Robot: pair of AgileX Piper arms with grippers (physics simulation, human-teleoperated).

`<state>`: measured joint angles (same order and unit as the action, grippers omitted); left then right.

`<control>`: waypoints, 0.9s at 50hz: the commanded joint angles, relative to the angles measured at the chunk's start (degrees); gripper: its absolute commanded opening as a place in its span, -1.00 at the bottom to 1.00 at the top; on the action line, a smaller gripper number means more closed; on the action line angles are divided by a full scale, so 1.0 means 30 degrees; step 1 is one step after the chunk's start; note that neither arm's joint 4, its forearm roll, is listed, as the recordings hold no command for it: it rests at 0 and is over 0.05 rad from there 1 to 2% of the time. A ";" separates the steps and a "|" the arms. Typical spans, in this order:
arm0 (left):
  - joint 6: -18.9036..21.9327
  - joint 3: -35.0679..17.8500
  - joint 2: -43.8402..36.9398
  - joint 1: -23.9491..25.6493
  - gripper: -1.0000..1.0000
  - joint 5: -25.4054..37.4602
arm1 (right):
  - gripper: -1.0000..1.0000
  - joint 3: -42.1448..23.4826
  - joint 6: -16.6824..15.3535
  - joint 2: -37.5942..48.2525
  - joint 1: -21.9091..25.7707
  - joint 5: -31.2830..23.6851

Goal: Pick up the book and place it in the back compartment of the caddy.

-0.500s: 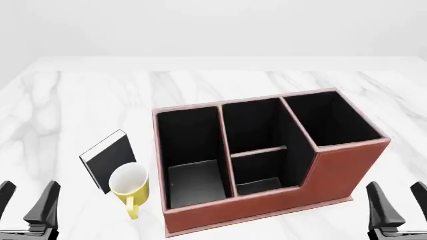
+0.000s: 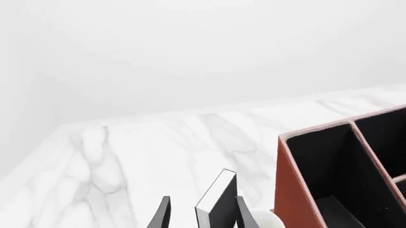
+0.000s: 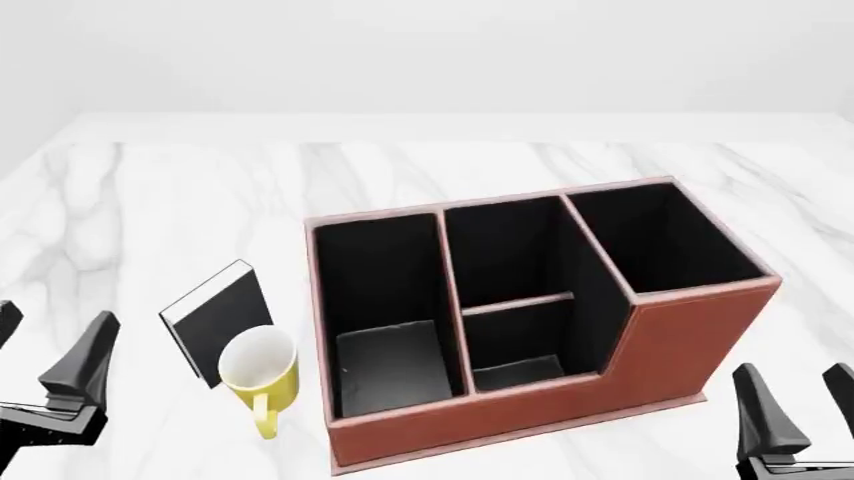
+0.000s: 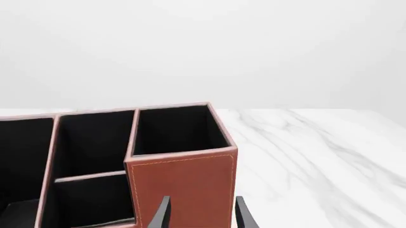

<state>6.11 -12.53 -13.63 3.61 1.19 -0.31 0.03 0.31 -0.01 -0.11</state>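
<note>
The book [image 3: 218,318] stands upright on the marble left of the caddy [image 3: 667,340], black cover and white page edge showing. My left gripper [image 3: 47,345] is open at the near left, apart from the book and holding nothing. In the left wrist view the book [image 2: 219,197] stands ahead in line with the gap of the open left gripper [image 2: 201,211]. The back compartment [image 3: 521,345] is the middle black cell at the caddy's far side. My right gripper [image 3: 801,405] is open at the near right, facing the caddy's tall end [image 4: 184,185].
A yellow mug [image 3: 260,372] with a white inside stands close in front of the book, handle toward me, near the caddy's left corner. The caddy also has a long left cell [image 3: 387,310], a small near cell [image 3: 507,255] and a right end cell [image 3: 667,240].
My left gripper has risen and moved a little forward at the near left. The right gripper, book, mug and caddy have not moved.
</note>
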 commanded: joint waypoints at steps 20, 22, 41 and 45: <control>0.3812 -0.8400 -0.6212 0.1697 1.00 0.4975 | 1.00 0.0001 0.0001 0.0025 -0.0001 0.0022; 0.3852 -0.8872 -0.6324 0.1924 1.00 0.5493 | 1.00 0.0003 0.0001 0.0025 -0.0001 0.0024; 0.4494 -1.2969 -0.9505 0.5754 1.00 1.0033 | 1.00 -0.0022 -0.0002 0.0032 0.0000 0.0004; 0.3925 -1.3867 -1.0917 0.6377 1.00 1.0897 | 1.00 -0.0022 0.0004 0.0028 -0.0003 0.0005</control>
<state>18.35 -48.68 -39.38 17.61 28.04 -0.36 0.03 0.39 -0.01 -0.08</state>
